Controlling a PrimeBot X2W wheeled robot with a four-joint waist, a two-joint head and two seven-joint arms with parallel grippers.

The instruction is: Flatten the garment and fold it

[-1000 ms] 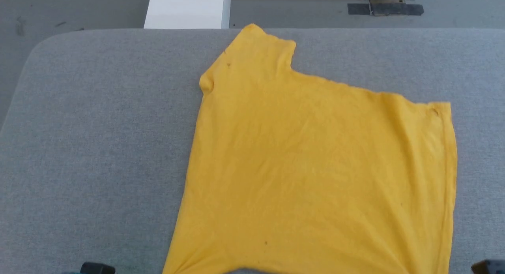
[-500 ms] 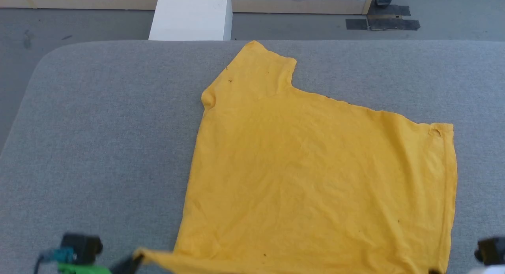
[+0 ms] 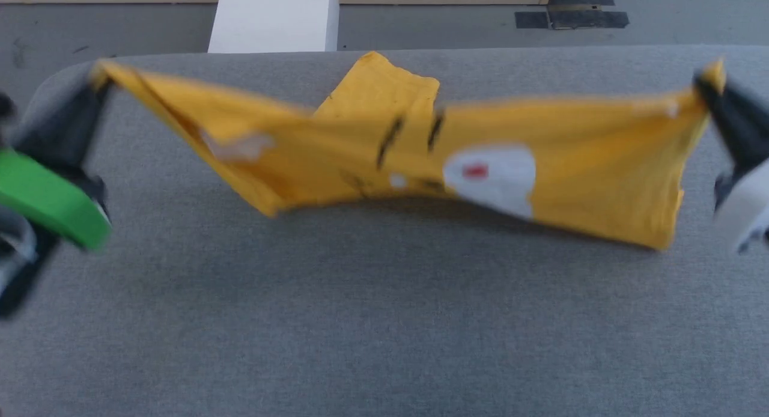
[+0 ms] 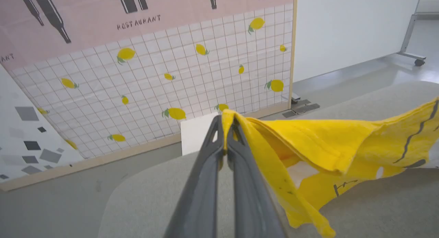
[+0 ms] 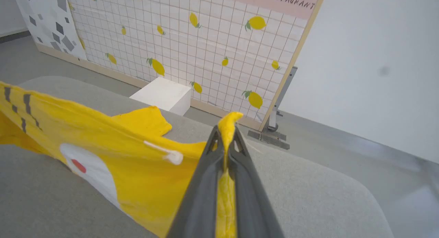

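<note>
Lifted off the desk point(image 3: 360, 321) since the earlier frame, shirt point(image 3: 498, 164) hangs stretched between left gripper point(image 4: 225, 123) and right gripper point(image 5: 226, 131), each clamped shut on a corner; tension to spread it flat. Blurred, but far sleeve point(image 3: 378, 80) probably rests on desk.

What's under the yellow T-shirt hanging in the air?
The grey padded table, with the T-shirt's shadow on it. The left pincer and right pincer hold its corners up. The far sleeve rests on the table, hiding the bit beneath.
</note>
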